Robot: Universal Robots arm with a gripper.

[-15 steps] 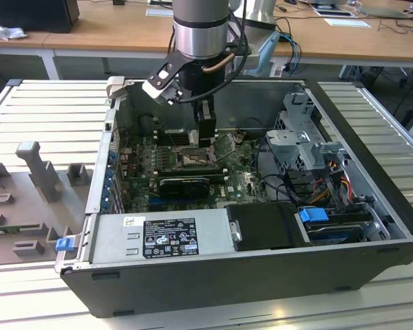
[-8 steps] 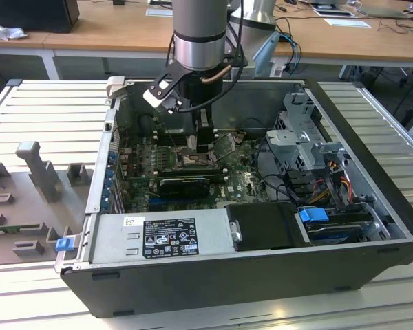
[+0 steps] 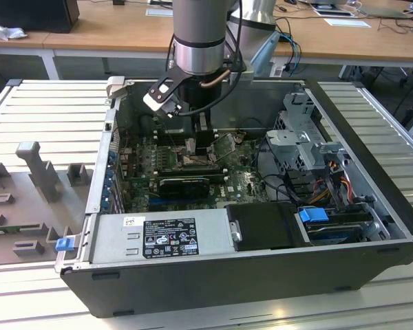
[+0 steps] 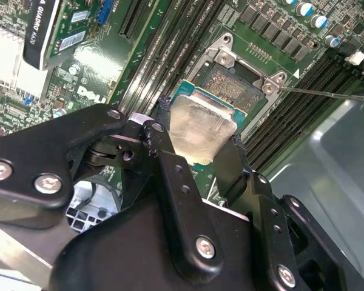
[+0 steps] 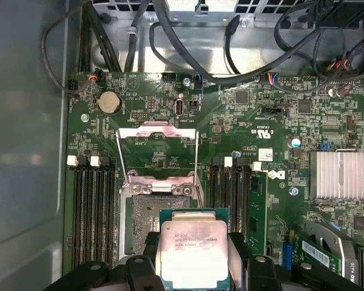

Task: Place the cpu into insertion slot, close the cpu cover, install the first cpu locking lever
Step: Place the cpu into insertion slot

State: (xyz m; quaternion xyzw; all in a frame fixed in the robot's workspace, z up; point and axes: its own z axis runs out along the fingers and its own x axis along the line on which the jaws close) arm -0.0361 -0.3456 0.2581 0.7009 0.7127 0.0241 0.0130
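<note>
The claw (image 4: 198, 134) is closed partway on the cpu (image 5: 193, 251), its 2 black fingers (image 4: 165, 148) pressing opposite edges of the chip and the silver face showing between them. The cpu hangs over the near part of the insertion slot (image 5: 147, 221). The rest of the slot's dull grey centre lies bare just ahead of the claw, so the chip looks offset and not yet seated. How high it sits above the slot I cannot tell. Beyond the slot, farther from the claw, the cpu cover (image 5: 159, 128) is swung open, and green motherboard (image 3: 241, 182) shows through its square window. A thin locking lever (image 4: 324, 92) juts out from a corner of the slot, free and unlatched. By this, 0 of the 3 steps look finished: placing is under way, while closing the cover and setting the lever remain. In the exterior view the arm (image 3: 199, 27) drops almost straight down into the open computer case (image 3: 372, 137), wrist vertical, claw pointing down at the board.
</note>
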